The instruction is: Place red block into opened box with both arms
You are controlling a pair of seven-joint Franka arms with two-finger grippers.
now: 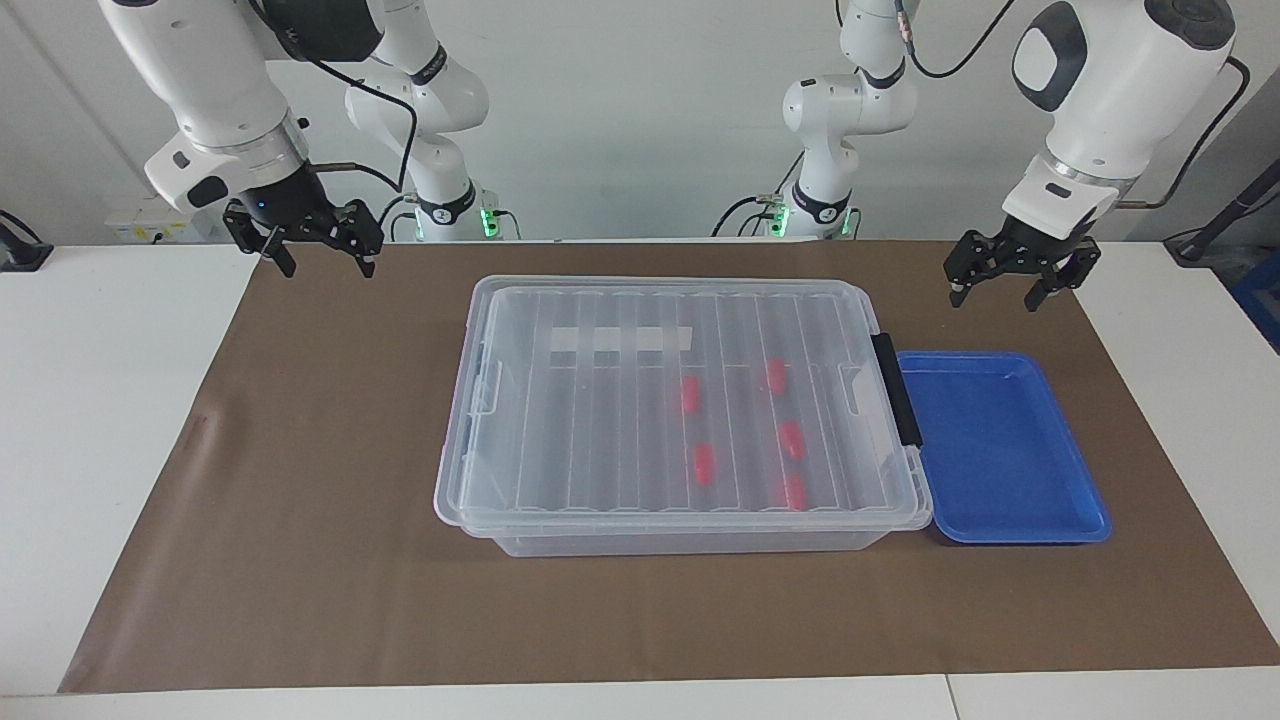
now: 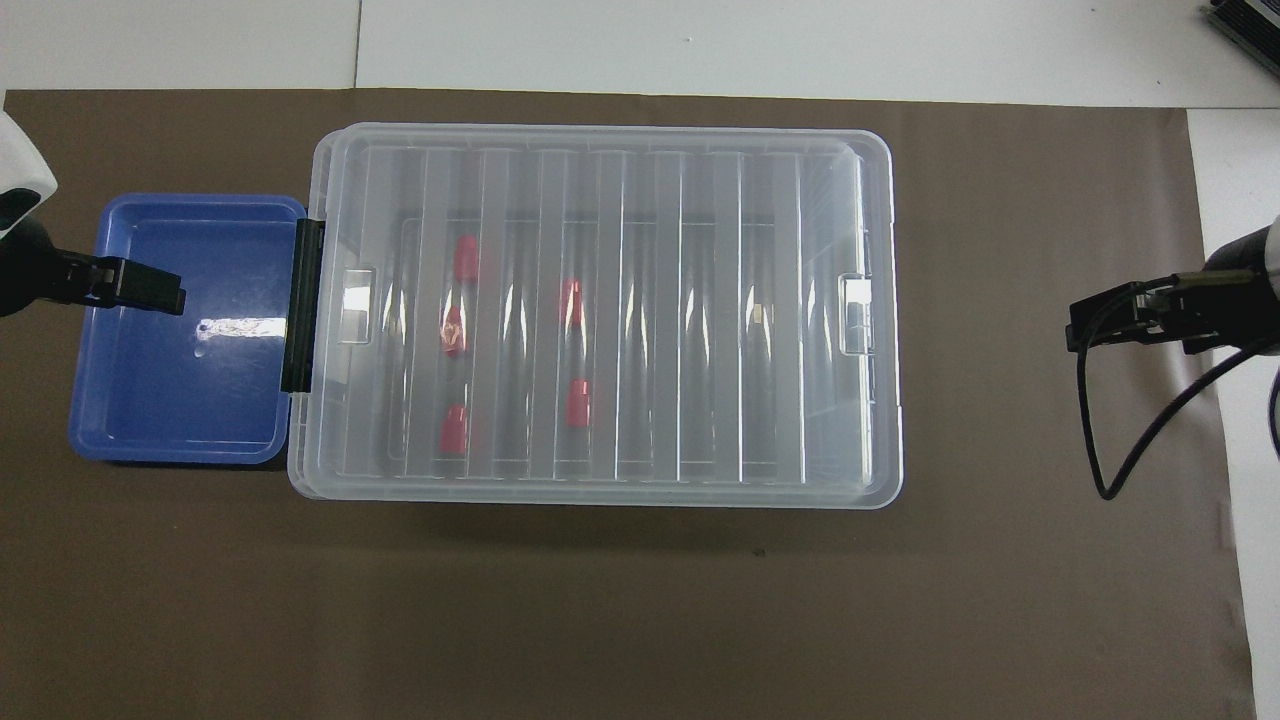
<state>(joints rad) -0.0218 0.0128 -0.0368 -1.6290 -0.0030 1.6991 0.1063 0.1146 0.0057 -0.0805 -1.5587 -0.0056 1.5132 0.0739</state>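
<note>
Five red blocks [image 1: 704, 463] lie inside the box [image 1: 560, 525], all in the half toward its black handle [image 1: 896, 388], spread apart on the floor. They are small, bright, stepped plastic pieces, seen softened through the ribbed clear lid [image 1: 610, 420]. The lid sits flat on the box, so by my reading the job is finished and the box closed. The box is clear, thin-walled plastic with rounded corners and a white label strip [image 1: 620, 340]; it stands mid-mat on the brown mat [image 1: 300, 560], which probably keeps it from sliding.

Touching its handle end sits a shallow blue tray [image 1: 1085, 525], glossy and holding nothing.

The left gripper [image 1: 1010, 283] hangs high over the tray, fingers spread and holding nothing. The right gripper [image 1: 318, 250] hovers high beside the box's other end, likewise released, well clear of the box.
</note>
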